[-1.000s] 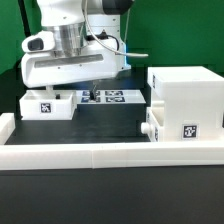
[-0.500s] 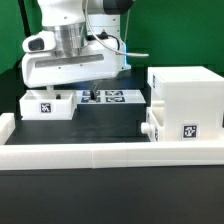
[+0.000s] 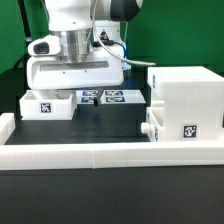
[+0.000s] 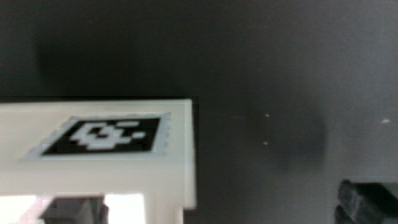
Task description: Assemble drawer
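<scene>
At the exterior view's left, a loose tray (image 3: 45, 106) is lying on the black table (image 3: 110, 120), showing us its tag. The gripper (image 3: 77, 88) is hanging close beside the tray. In the wrist view its fingertips (image 4: 368, 196) are standing wide apart, gripping nothing. The marker board (image 3: 112, 97) is lying mid-table. On the right, the housing (image 3: 185, 100) is standing upright, with a second tray (image 3: 150, 131) sitting in its lower front.

White arm (image 3: 72, 20) upright, wrist (image 3: 72, 45) pointing straight down, end effector (image 4: 217, 205) low, fingers (image 4: 366, 200) spread wide apart
</scene>
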`<state>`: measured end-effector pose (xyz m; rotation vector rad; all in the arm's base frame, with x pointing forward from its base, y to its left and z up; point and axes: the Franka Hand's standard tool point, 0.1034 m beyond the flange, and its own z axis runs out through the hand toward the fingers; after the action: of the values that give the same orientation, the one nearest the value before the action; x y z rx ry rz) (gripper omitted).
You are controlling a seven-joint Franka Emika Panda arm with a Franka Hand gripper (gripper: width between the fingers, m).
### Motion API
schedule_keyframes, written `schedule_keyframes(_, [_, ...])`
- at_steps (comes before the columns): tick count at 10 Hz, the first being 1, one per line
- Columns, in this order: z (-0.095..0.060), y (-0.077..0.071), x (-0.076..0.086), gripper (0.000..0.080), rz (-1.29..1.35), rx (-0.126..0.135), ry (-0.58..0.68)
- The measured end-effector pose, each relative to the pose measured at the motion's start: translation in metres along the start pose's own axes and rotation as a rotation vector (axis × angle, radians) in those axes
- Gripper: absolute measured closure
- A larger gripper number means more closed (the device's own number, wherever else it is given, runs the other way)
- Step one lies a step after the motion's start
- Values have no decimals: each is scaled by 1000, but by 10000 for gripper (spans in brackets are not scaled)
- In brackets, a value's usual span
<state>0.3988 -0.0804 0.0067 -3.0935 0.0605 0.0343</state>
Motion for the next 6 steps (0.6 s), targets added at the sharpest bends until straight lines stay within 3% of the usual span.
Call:
schedule_keyframes(2, [1, 1, 0, 150, -38, -4, 9])
schedule_keyframes(4, [1, 1, 0, 396, -39, -4, 9])
schedule_keyframes(5, [1, 1, 0, 396, -39, -4, 9])
schedule_keyframes(6, [1, 1, 0, 589, -39, -4, 9])
